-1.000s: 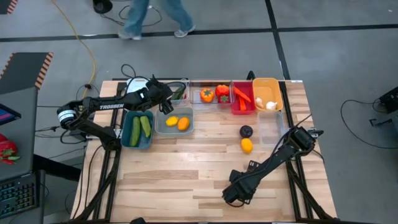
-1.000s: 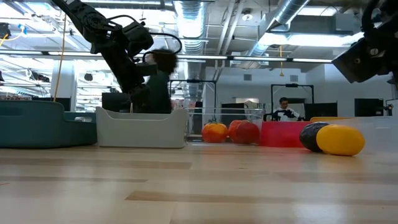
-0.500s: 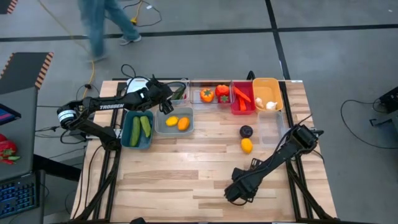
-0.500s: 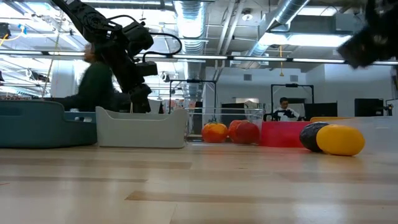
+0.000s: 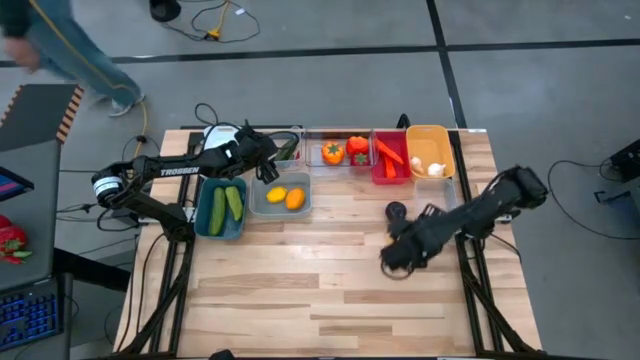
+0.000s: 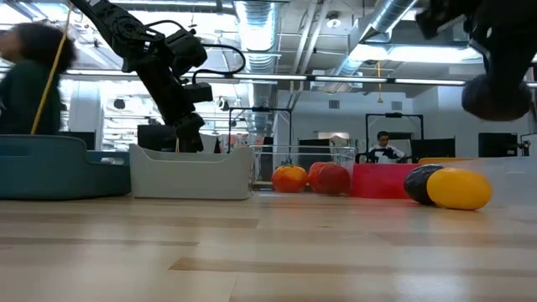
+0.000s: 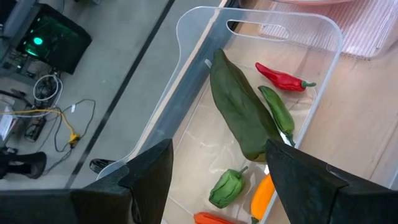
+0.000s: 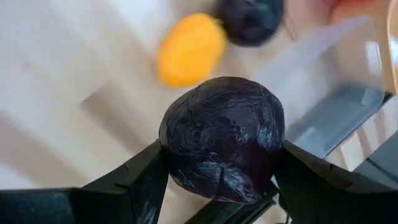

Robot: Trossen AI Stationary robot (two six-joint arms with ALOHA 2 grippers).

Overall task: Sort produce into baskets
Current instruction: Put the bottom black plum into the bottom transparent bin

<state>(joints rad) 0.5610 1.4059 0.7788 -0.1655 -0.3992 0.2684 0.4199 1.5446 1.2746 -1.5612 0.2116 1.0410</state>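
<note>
Dark purple ball (image 8: 222, 138) w/ wrinkly skin betw. black fingers (image 8: 140, 186); yellow-orange lemon (image 8: 189, 48) & 2nd purple ball (image 8: 250, 18) on pale wood table (image 5: 300, 290). Teal tub (image 5: 207, 228): green cucumbers (image 5: 225, 206). Grey-blue tub (image 5: 258, 208): yellow lemon, orange fruit (image 5: 285, 196). Red tub (image 5: 379, 172), orange tub (image 5: 441, 143). Clear tub (image 7: 186, 93): dark green pepper (image 7: 239, 106), red chilli (image 7: 283, 78).

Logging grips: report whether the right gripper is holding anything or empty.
Holding. The right gripper is shut on a purple ball, a dark finger against each side, above the table near the loose lemon.
</note>
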